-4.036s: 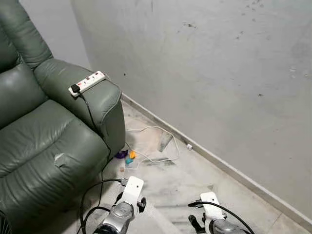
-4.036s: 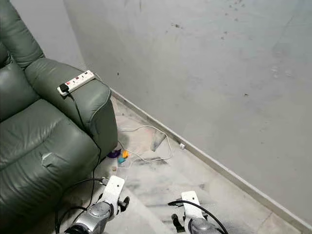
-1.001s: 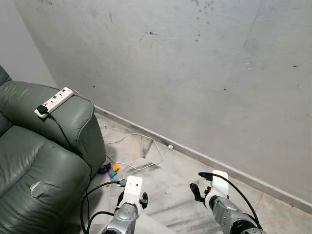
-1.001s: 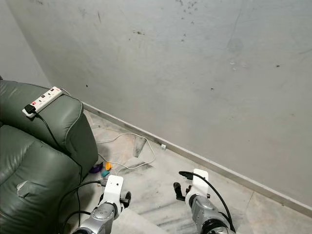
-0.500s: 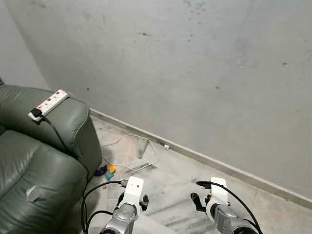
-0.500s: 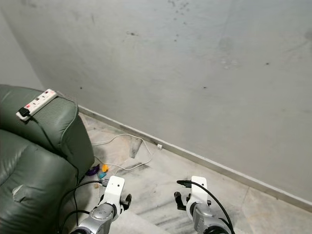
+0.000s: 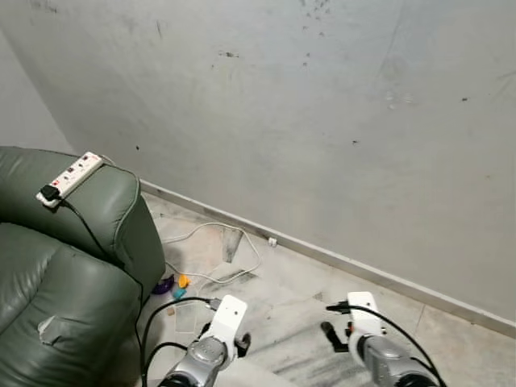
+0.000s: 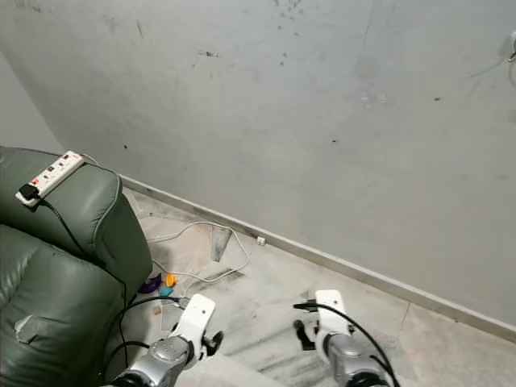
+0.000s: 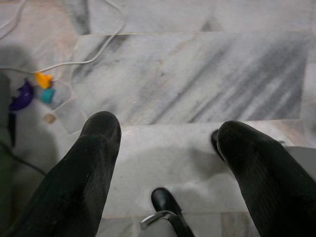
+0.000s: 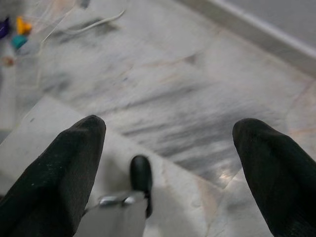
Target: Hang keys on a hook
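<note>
Both arms hang low in front of me over a marble floor. My left gripper [image 9: 168, 128] is open, its two black fingers [image 9: 94, 148] wide apart with only floor between them. My right gripper [image 10: 170, 127] is open as well, with bare floor between its fingers [image 10: 74, 158]. In the eye views the left wrist [image 7: 222, 322] and the right wrist [image 7: 361, 318] sit at the bottom edge. A small pale object [image 8: 512, 47] pokes in at the wall's far right edge; I cannot tell what it is.
A green leather armchair [image 7: 72, 258] stands at the left, with a white power strip [image 7: 71, 175] on its armrest. A white cable [image 7: 230, 258] and small coloured bits [image 7: 179, 284] lie on the floor by the chair. A grey wall [image 7: 306, 121] with a skirting board [image 7: 371, 270] runs across ahead.
The whole picture has swung to the right, so the armchair sits further left and more wall shows. Both arms stay low with fingers apart.
</note>
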Robot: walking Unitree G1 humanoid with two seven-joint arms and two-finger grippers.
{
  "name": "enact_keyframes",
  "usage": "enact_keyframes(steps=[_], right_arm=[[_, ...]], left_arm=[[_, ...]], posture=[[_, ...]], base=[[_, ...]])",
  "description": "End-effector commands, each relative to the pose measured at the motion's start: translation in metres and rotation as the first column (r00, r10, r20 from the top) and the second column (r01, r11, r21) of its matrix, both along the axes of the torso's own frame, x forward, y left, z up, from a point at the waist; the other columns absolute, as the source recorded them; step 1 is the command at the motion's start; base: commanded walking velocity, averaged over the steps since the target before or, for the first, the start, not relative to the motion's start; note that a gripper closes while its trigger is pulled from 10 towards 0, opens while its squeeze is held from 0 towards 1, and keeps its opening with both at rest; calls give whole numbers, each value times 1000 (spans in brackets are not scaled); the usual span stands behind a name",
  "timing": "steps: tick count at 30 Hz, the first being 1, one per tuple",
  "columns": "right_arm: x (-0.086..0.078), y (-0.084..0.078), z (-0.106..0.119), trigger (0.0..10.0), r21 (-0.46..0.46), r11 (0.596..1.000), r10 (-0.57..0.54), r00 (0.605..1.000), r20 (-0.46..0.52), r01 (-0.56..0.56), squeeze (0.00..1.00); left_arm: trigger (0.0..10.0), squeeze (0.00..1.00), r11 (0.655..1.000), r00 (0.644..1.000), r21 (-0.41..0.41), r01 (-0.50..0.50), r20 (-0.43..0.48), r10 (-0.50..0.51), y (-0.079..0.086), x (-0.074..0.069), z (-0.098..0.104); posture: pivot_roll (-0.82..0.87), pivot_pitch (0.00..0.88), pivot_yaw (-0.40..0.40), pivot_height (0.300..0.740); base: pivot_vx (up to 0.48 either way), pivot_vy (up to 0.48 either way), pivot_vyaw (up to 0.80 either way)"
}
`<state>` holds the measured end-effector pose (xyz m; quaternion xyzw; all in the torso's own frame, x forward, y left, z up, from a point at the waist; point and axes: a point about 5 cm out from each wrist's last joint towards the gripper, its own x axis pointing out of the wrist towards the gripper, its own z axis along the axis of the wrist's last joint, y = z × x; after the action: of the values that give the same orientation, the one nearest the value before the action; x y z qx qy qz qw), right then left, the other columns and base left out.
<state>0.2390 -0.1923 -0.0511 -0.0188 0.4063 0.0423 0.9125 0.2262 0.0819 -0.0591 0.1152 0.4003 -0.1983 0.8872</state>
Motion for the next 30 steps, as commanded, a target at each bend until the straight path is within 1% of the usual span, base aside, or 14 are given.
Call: enact_keyframes(steps=[1, 3, 5, 7, 11, 13, 15, 18, 21, 24, 25, 27, 29, 30], right_arm=[[2, -5, 2, 10000, -19, 1000, 22, 1000, 12, -22, 0], [5, -10, 6, 10000, -38, 999, 28, 999, 27, -27, 0], [9, -19, 11, 10000, -77, 995, 74, 996, 42, -70, 0], [10, -24, 13, 10000, -95, 991, 94, 995, 44, -89, 0], [14, -31, 19, 10000, -115, 987, 122, 991, 56, -115, 0], [16, -32, 20, 10000, -108, 988, 113, 992, 62, -106, 0], [17, -31, 21, 10000, -100, 991, 101, 993, 66, -94, 0], [16, -24, 18, 10000, -78, 994, 76, 995, 69, -71, 0], [8, -10, 8, 10000, -37, 999, 28, 998, 54, -26, 0], [4, -6, 5, 10000, -46, 998, 49, 998, 46, -47, 0], [1, -5, 3, 10000, -50, 997, 58, 997, 43, -56, 0], [0, -8, 3, 10000, -45, 999, 31, 999, 40, -29, 0], [-2, -14, 2, 10000, -60, 998, 8, 999, 36, -6, 0], [-2, -14, 2, 10000, -60, 998, 8, 999, 36, -6, 0]], left_arm=[[10000, 0, 1000, 1000, 28, -9, -5, 9, 4, -3, -3], [10000, 0, 999, 1000, 42, -21, 1, 21, 6, -3, -3], [10000, 0, 999, 1000, 46, -22, 0, 22, 7, -3, -3], [10000, 0, 999, 1000, 49, -7, -2, 7, 8, -3, -3], [10000, 0, 998, 1000, 52, 21, -5, -21, 8, -3, -3], [10000, 0, 998, 1000, 55, 29, -1, -29, 8, -2, -3], [10000, 0, 998, 999, 60, 36, 4, -36, 8, -2, -3], [10000, 0, 996, 999, 74, 48, 8, -48, 8, -2, -2], [10000, 0, 995, 997, 64, 74, 18, -75, 5, -2, -2], [10000, 0, 993, 995, 66, 101, 18, -102, 4, -2, -1], [10000, 0, 991, 993, 69, 112, 15, -113, 3, -2, -2], [10000, 0, 992, 994, 71, 107, 15, -108, 4, -2, -2], [10000, 0, 996, 998, 70, 60, 21, -62, 5, -3, -3], [10000, 0, 996, 998, 70, 60, 21, -62, 5, -3, -3]], posture=[[11, 88, 17, 740], [13, 93, 22, 740], [12, 98, 29, 740], [12, 104, 36, 740], [11, 107, 37, 740], [11, 106, 32, 740], [12, 106, 28, 740], [15, 104, 21, 740], [21, 107, 9, 740], [22, 110, 6, 740], [23, 108, 5, 740], [21, 106, 5, 740], [13, 104, 2, 740], [13, 104, 2, 740]], base=[[0, 0, -800], [0, 0, -800], [0, 0, -800], [0, 0, -800], [0, 0, -800], [0, 0, -800], [0, 0, -800], [0, 0, -800], [0, 0, -800], [0, 0, -796], [0, 0, -788], [0, 0, -788], [0, 0, -788], [0, 0, -788]])
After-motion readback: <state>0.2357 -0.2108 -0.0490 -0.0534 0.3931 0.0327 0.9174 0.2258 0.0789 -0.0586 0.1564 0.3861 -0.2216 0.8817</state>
